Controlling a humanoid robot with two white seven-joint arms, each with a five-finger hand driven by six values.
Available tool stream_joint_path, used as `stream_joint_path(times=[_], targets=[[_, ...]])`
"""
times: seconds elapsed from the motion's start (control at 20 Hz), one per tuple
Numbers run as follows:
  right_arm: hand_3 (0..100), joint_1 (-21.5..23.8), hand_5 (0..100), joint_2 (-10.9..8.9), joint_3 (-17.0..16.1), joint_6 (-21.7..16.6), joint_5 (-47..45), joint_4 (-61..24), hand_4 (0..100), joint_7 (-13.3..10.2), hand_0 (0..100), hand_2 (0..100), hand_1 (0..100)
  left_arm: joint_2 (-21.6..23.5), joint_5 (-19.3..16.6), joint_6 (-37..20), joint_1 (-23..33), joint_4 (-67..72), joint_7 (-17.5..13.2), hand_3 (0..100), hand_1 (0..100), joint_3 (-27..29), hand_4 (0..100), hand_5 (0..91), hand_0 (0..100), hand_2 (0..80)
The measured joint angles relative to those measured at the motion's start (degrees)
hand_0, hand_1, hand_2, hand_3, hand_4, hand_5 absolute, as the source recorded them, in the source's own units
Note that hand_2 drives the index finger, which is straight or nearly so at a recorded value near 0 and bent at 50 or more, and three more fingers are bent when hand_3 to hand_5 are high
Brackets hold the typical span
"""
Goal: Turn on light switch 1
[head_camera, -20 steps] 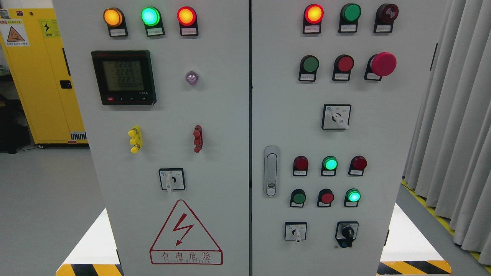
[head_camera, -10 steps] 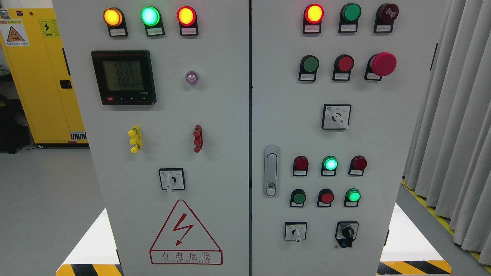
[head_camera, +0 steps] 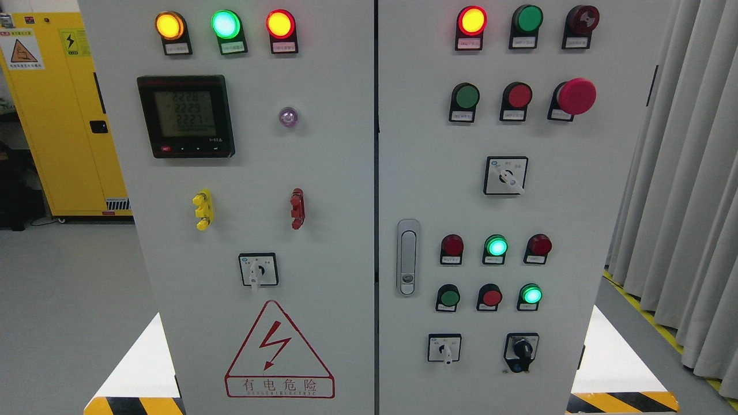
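Grey cabinet (head_camera: 323, 173), button labels illegible

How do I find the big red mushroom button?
Look at the right door of the grey cabinet. In its second row from the top sit a green button, a red button and, at the right end, the mushroom button. It is far bigger than its flat neighbours and sticks out.

Yellow cabinet (head_camera: 63, 115) — grey curtain (head_camera: 686, 173)
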Motion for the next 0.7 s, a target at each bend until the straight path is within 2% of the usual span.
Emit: stream_joint_path(times=[0.3, 0.7], targets=[[0, 0.0, 0, 0.0, 0.0, 0.0, 0.0, 0.0, 0, 0.0, 0, 4, 50, 0.01, -0.11, 3.59, -3.99, -2.35, 1.06, 85, 65, -1.03, 79, 82.2, 22, 56.8], [0, 0.0, 0, 0.0, 0.0, 0.0, 0.0, 0.0, 0, 0.0, 0, 4, 50, 0.01, -2.23, 9.86, -9.56, -4.1, 2.33, 85, 65, -1.73, 80, 82.5, 21, 56.9]])
